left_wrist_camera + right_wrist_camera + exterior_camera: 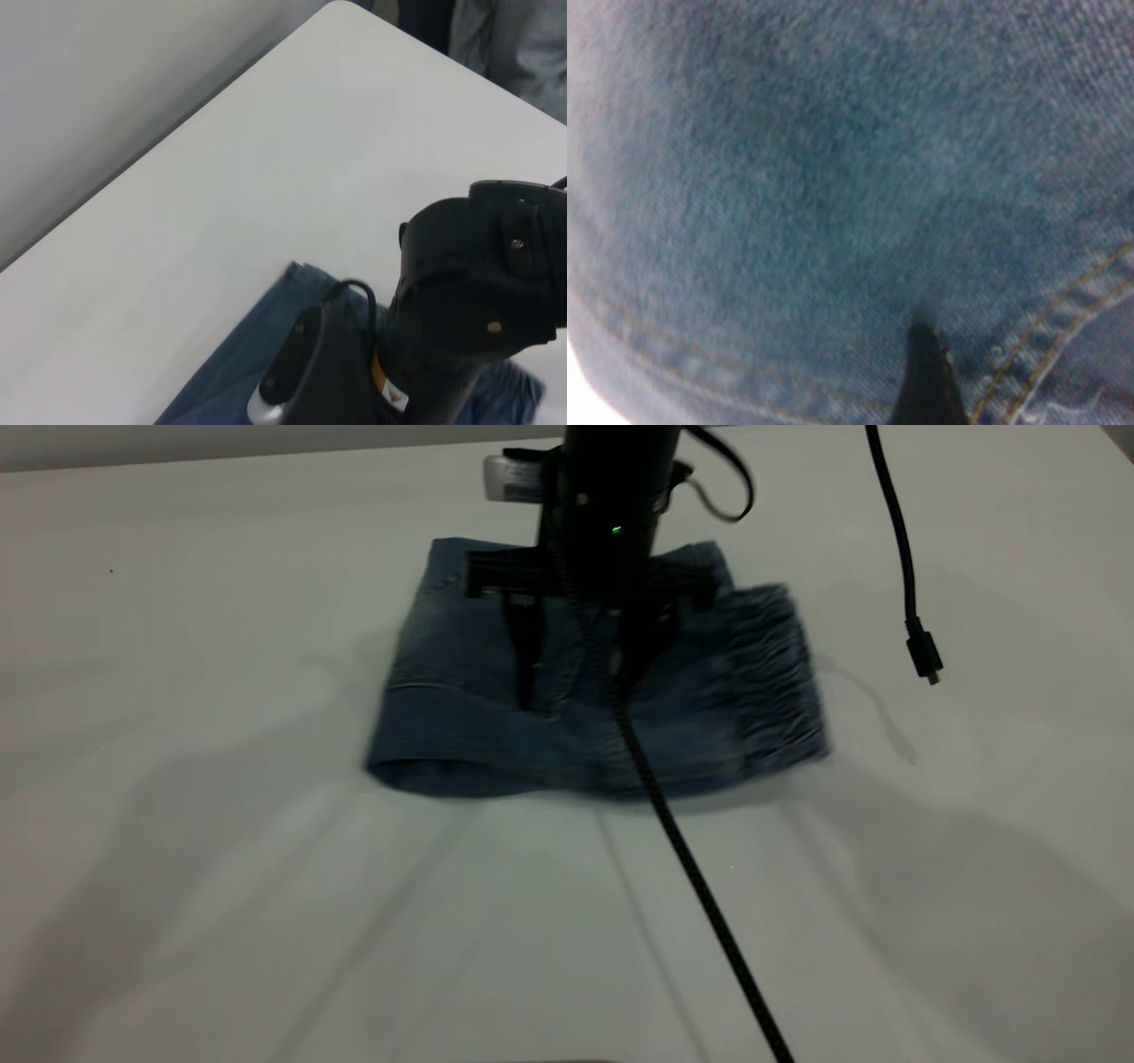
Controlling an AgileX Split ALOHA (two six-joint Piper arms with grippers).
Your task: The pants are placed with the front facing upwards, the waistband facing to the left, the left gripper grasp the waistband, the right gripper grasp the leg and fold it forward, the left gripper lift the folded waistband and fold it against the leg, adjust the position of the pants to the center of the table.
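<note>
The blue denim pants point(461, 691) lie folded into a compact rectangle on the white table point(177, 868). Their ruched waistband point(780, 673) forms the blurred right end, and a rounded fold runs along the near edge. My right gripper point(580, 677) comes straight down from the far side onto the pants. It is open, with one finger point(524, 664) and the other point(636, 657) spread apart and pressing on the denim. In the right wrist view denim point(833, 195) fills the picture and one black fingertip point(926, 381) rests beside a yellow-stitched seam. The left gripper is out of view.
A braided black cable point(700, 886) runs from the right arm point(469, 292) across the pants to the near edge. A loose cable with a plug point(921, 654) hangs at the right. A person's grey clothing point(509, 40) shows past the table's far corner.
</note>
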